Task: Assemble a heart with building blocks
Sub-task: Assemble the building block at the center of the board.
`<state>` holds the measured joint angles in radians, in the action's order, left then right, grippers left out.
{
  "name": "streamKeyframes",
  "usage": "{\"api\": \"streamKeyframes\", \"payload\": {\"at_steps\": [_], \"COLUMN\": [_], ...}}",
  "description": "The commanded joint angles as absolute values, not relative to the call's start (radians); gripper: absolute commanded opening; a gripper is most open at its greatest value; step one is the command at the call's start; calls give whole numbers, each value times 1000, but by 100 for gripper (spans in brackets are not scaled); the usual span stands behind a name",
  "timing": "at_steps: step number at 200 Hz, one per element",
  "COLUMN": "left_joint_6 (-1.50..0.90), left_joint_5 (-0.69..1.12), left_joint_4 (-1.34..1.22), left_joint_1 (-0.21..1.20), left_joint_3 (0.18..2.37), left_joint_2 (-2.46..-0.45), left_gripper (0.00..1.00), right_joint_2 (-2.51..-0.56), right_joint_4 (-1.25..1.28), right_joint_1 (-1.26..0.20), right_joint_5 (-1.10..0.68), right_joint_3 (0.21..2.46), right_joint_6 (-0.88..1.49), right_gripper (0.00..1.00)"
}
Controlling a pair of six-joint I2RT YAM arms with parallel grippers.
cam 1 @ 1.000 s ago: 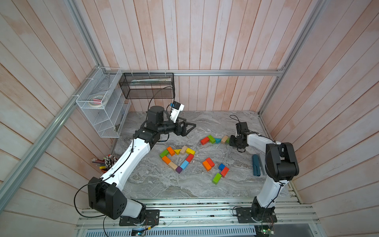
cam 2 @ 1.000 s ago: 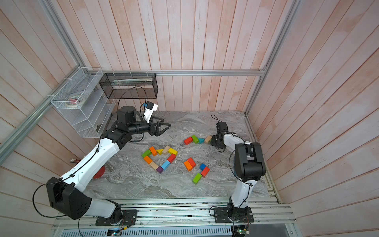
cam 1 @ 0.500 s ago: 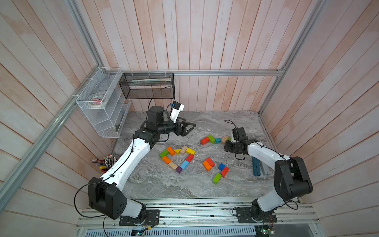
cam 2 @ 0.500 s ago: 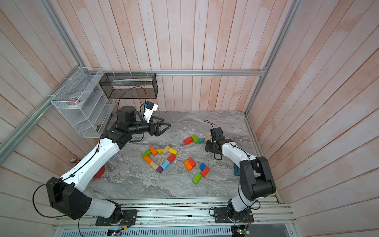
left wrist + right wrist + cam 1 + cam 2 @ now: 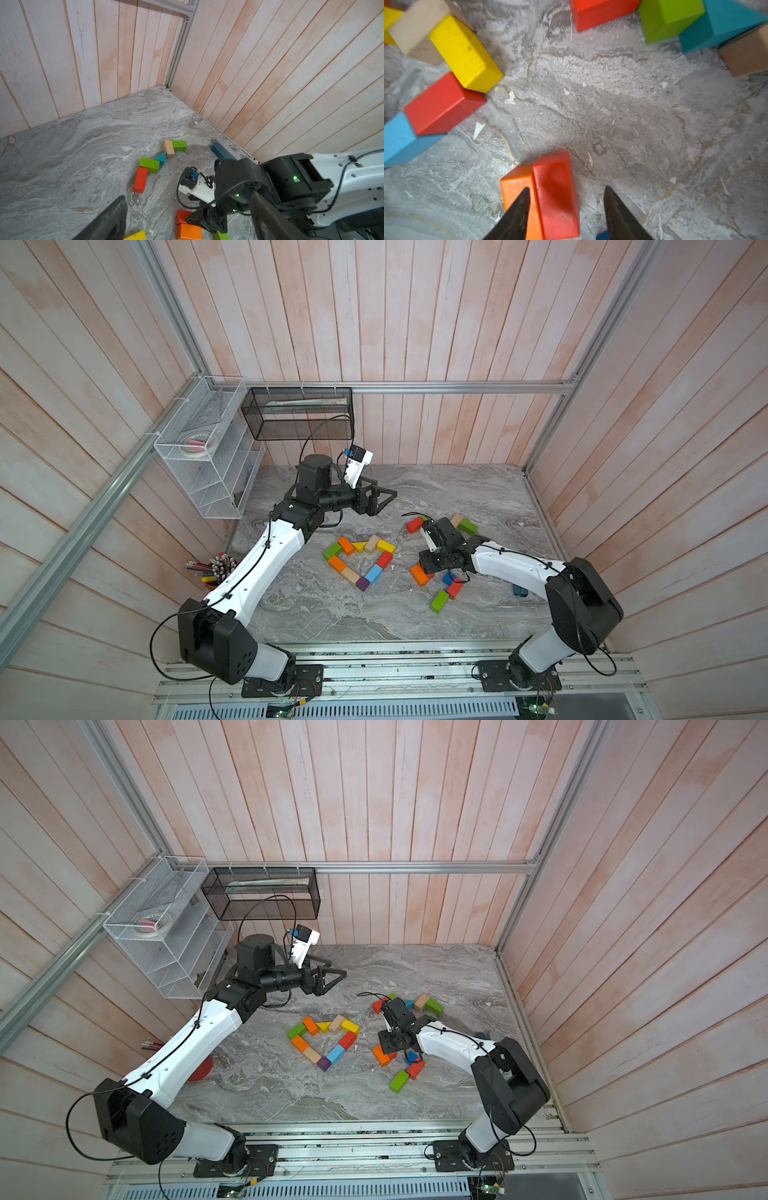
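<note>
Flanking the red block, an orange block sits under one jaw; red lies lengthwise between parted right jaws.

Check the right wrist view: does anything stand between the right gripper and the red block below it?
The orange block lies flush against the red block, and one fingertip of the right gripper hangs over it beside the seam; the other fingertip has bare table beneath.

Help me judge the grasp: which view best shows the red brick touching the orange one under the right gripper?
Right wrist view: the red brick sits large, under the open right gripper. Left wrist shows one end; top views mostly hide it.
</note>
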<state>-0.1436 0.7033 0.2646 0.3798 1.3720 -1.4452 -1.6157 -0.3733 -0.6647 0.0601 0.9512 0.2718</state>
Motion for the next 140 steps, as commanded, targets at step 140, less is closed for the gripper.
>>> {"api": "streamKeyframes", "payload": {"at_steps": [140], "left_joint_6": [-139], "left_joint_5": [727], "left_joint_4": [248], "left_joint_1": [373], "left_joint_3": [1357], "left_joint_2": [-1424], "left_gripper": [93], "right_joint_2": [-1683], "right_joint_4": [-422], "right_joint_1": [-670], "right_joint_5": [74], "right_joint_3": [992], "right_joint_6": [147], "right_gripper": [32]}}
